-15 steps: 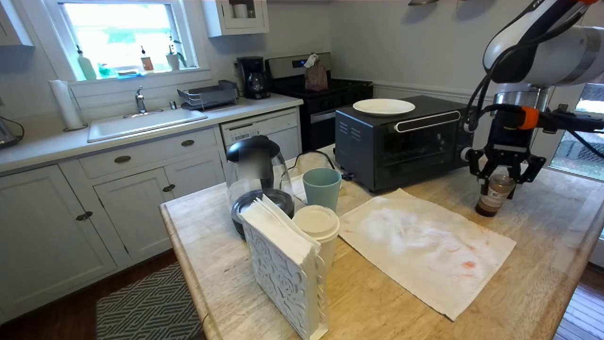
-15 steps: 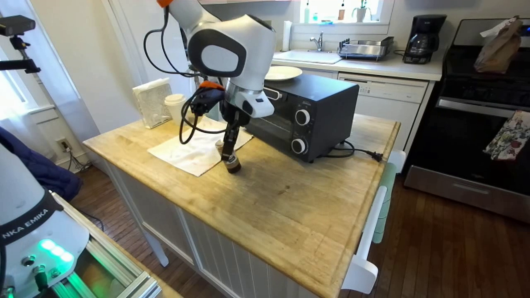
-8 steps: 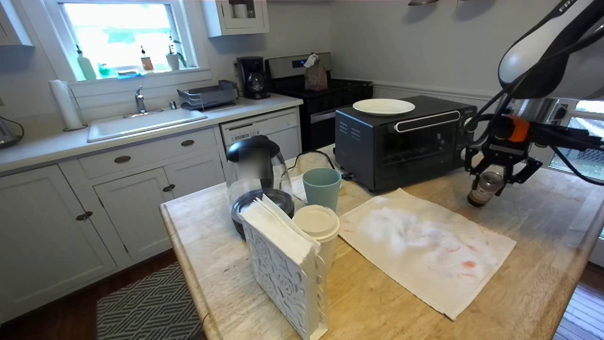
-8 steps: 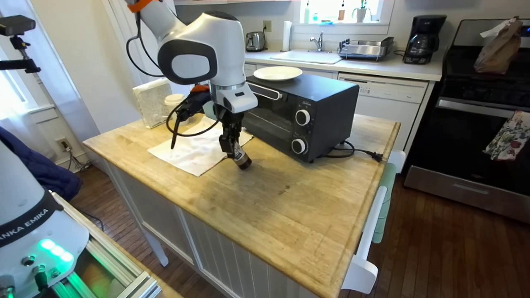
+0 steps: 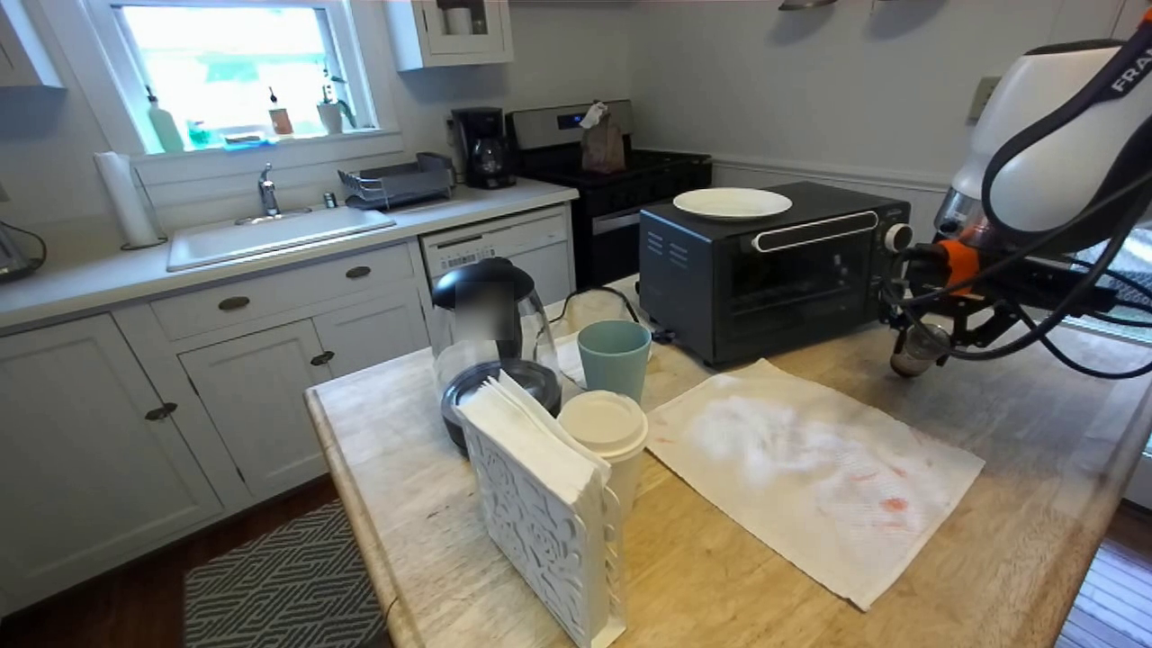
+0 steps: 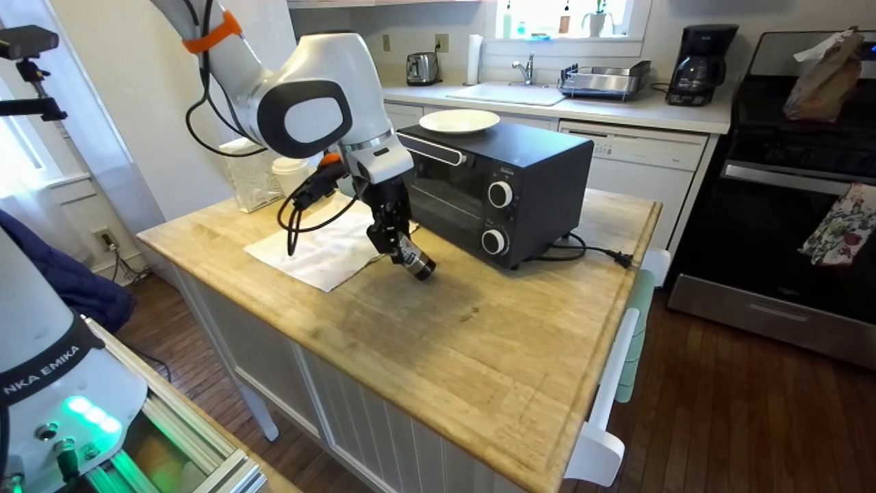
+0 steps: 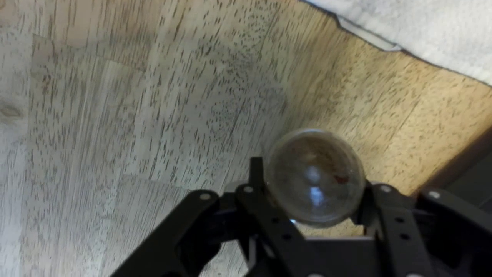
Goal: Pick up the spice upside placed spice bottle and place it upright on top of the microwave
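Claw [image 7: 309, 181] closed on spice btl [image 6: 415, 257], gripping its sides; btl tilts cap-down below claw. Microwave [image 6: 537, 198] (w/ white plate [image 6: 459, 121] atop) nr claw; cloth [image 6: 321, 255] also nr claw.

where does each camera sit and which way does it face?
Wrist view: behind the black claw, facing down at the small clear spice bottle; robot parts: claw.
An exterior view: near the white patterned napkin holder, facing the black boxy microwave; robot parts: white arm, claw.
An exterior view: high near the white robot base, facing across the wooden tabletop toward the white sink; robot parts: base, arm, claw.
Both exterior views share: microwave, round white plate.
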`<state>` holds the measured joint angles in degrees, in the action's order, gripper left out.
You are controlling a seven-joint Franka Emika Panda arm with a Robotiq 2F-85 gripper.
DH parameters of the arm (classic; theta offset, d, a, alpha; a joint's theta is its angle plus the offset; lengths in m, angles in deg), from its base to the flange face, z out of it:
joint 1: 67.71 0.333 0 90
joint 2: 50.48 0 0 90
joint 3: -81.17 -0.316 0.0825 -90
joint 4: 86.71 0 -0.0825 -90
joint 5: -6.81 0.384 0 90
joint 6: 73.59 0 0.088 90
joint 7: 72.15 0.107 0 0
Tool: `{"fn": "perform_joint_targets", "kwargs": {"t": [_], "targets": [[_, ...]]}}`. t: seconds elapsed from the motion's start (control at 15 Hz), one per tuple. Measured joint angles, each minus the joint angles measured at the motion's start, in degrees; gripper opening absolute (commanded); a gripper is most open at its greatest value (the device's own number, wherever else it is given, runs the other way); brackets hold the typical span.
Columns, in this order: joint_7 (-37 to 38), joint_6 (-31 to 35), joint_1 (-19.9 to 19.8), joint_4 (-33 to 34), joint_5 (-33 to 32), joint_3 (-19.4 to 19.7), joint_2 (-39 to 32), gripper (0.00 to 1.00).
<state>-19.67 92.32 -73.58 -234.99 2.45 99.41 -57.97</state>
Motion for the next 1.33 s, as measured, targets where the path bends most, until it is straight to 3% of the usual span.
{"fn": "perform_joint_targets", "kwargs": {"t": [0.27,0.73,1.0,1.33], "targets": [[-0.02,-2.15,0.22,-0.38,0.50,-0.65,-1.16,0.99],[-12.08,-9.02,-1.90,0.11,7.84,-2.51,-1.69,1.00],[-23.74,-10.94,-4.13,1.77,11.58,-2.86,-1.55,1.00],[-35.69,-12.08,-6.25,5.37,20.62,-4.90,-3.01,1.00]]}}
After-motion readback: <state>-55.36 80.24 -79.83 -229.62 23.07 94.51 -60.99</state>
